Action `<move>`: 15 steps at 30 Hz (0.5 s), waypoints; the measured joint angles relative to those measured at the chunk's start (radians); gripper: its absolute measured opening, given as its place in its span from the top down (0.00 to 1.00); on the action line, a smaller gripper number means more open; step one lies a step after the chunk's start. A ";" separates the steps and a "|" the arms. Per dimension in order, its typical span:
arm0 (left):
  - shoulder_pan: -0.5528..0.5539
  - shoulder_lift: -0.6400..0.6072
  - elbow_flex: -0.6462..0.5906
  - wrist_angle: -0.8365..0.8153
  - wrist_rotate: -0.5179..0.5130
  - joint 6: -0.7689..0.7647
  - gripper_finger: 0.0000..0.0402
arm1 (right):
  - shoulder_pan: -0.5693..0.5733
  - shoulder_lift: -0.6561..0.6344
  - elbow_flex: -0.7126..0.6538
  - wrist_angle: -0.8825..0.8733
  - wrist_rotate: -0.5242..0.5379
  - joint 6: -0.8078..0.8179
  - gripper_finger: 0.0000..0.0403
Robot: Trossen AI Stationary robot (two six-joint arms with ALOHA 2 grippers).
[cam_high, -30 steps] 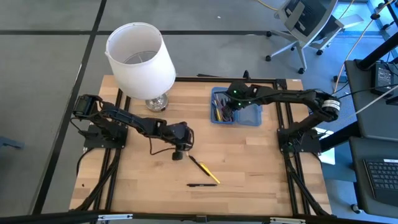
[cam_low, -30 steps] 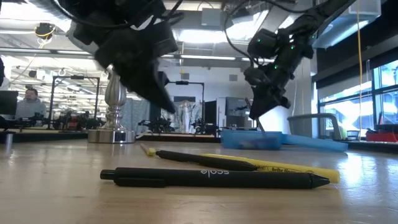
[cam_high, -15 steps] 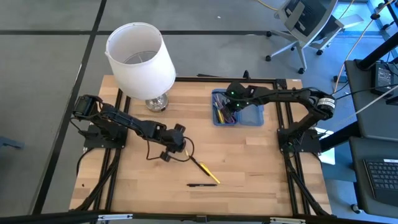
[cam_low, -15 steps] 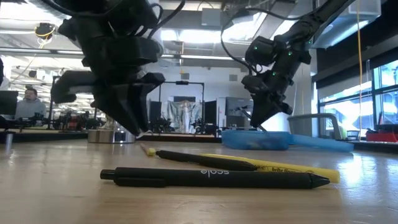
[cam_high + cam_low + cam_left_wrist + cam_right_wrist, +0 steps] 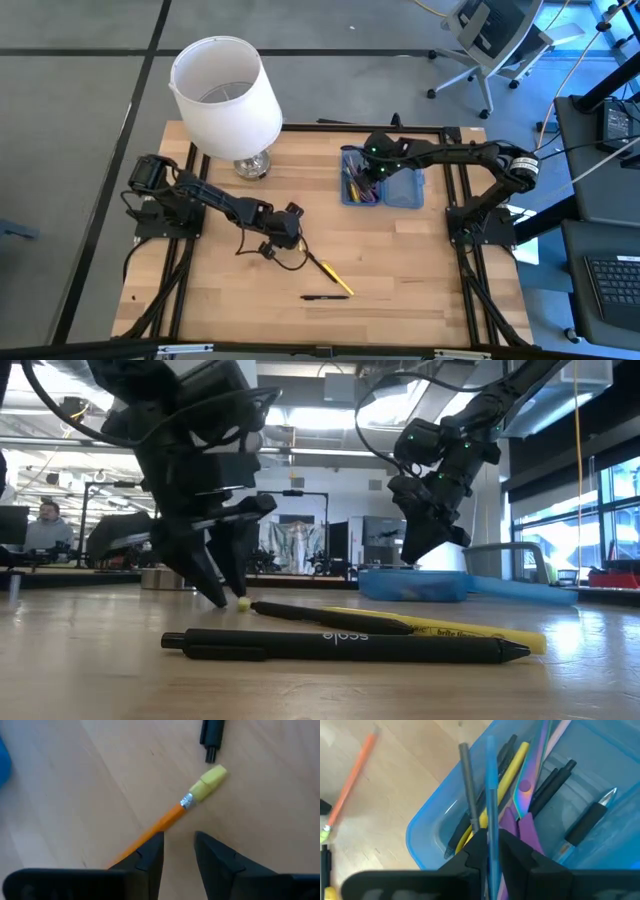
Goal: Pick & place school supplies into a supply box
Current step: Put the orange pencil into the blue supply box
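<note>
Four pens/pencils are out on the surface (image 5: 400, 270): an orange pencil (image 5: 331, 274) with a yellow eraser cap, a yellow highlighter with a black pen against it, and another black pen (image 5: 322, 297) nearer the front edge, close together in the high view.

Left gripper (image 5: 178, 851) is low over the surface at the pencil's eraser end. Jaws are parted a moderate amount with nothing between them; one finger sits just beside the pencil shaft and the eraser lies just ahead of the tips.

Right gripper (image 5: 492, 842) is over the left half of the blue supply box (image 5: 402, 190) at the back right of the surface. Jaws are narrow, closed on a blue-grey pen (image 5: 491, 795) that stands tilted with its far end over the box.

Inside the box: yellow and black pens, purple-handled scissors (image 5: 522, 817) with iridescent blades, more black pens in the other half.

White lampshade (image 5: 224, 92) stands at the back left, well apart from the box.
</note>
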 joint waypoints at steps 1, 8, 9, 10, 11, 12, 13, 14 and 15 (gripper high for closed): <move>-0.001 0.006 0.000 0.005 0.001 0.000 0.74 | 0.000 0.000 0.000 0.001 0.000 0.002 0.87; -0.001 -0.018 -0.007 0.051 -0.017 0.018 0.75 | 0.000 0.000 0.000 0.001 -0.006 -0.009 0.87; -0.001 -0.026 -0.007 0.055 -0.018 0.036 0.75 | 0.000 0.000 0.000 0.001 -0.008 -0.021 0.87; 0.000 -0.031 -0.007 0.074 -0.019 0.061 0.75 | 0.000 0.000 0.000 0.001 -0.013 -0.028 0.87; 0.000 -0.034 -0.006 0.086 -0.021 0.087 0.75 | 0.000 0.000 0.000 0.001 -0.014 -0.030 0.87; 0.000 -0.034 -0.006 0.085 -0.021 0.112 0.75 | 0.000 0.000 0.000 0.001 -0.015 -0.030 0.87; 0.000 -0.033 -0.006 0.080 -0.020 0.137 0.75 | 0.000 0.000 0.000 0.001 -0.016 -0.030 0.86; -0.001 -0.027 -0.006 0.080 -0.018 0.161 0.75 | 0.000 0.000 0.000 0.001 -0.016 -0.030 0.85; 0.000 -0.018 -0.006 0.085 -0.013 0.181 0.75 | 0.000 0.000 0.000 0.001 -0.016 -0.030 0.83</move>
